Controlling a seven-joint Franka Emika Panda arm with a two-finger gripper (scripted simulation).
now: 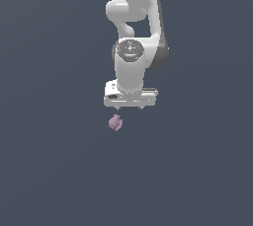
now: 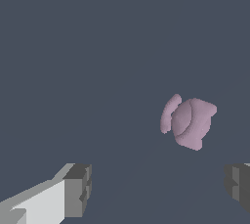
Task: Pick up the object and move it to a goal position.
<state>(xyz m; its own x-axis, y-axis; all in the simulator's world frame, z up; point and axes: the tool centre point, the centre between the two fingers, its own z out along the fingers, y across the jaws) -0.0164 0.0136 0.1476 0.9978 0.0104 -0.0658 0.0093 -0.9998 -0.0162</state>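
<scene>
Item: the object (image 1: 115, 122) (image 2: 188, 121), one small mauve-pink blob, matte, lumpy, with rounded knobs and a curved flange on one side. Location: lying on the desk (image 1: 49, 170), just below my jaws and apart from them, nearer one finger than the other, ungripped.

Item: my jaws (image 1: 129, 107) (image 2: 158, 189), spread wide, nothing between them. Fingers (image 2: 78, 189) blocky, grey-tipped on white.

Item: my arm (image 1: 133, 32), white, smooth, rounded joints with dark grey trim, hanging straight down, wrist vertical over the blob.

Item: desk surface, flat, uniform slate-blue, featureless; no walls distinguishable.
</scene>
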